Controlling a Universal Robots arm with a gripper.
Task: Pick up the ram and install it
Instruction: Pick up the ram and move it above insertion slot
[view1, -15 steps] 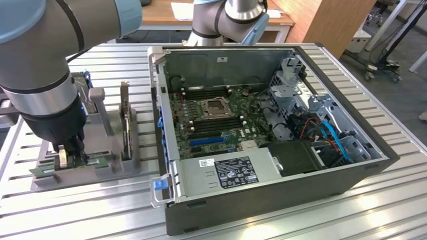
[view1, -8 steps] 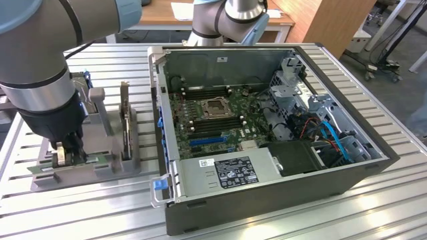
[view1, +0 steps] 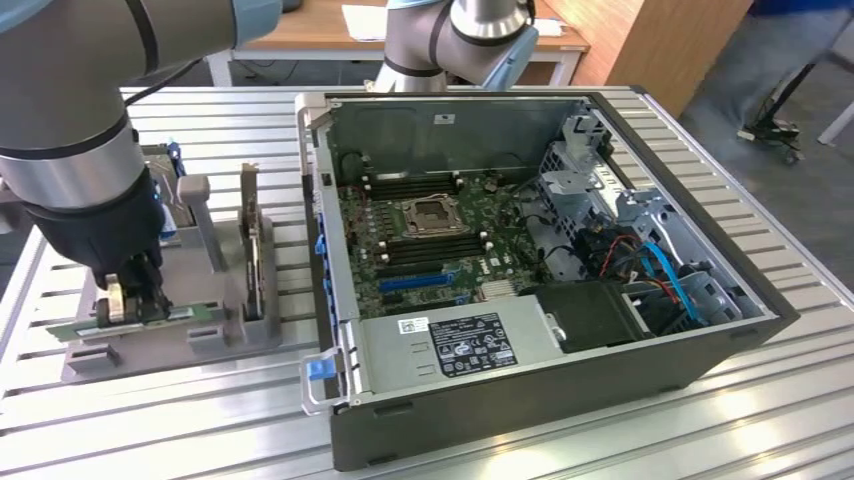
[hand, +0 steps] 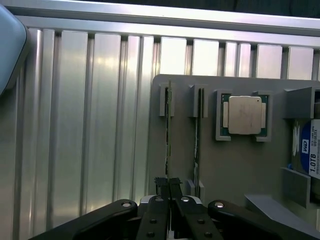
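Nearest, at the exterior view's left, the gripper (view1: 134, 308) points straight down from a vertical black wrist, with the arm's thick grey links rising out of the frame above it. Its two fingers are pinched shut on the ram (view1: 70, 327), gripping the green stick near its middle. The ram lies lengthwise on edge in a slot of the grey holder (view1: 200, 345), both ends sticking out past the fingers.

In the wrist view the gripper (hand: 169, 184) clamps the thin top edge of the ram (hand: 168, 120), whose far end sits in a slot bracket. A processor chip (hand: 245, 115) and a hard drive (hand: 312, 150) rest in pockets beside it.

Just to the right of the ram, an expansion card (view1: 250, 240) stands upright in the same holder. Further toward the exterior view's right, the open computer case (view1: 694, 350) lies on the slotted aluminium table (view1: 200, 440), motherboard (view1: 414, 240) facing up. Beyond the case stands the arm's base (view1: 454, 40)
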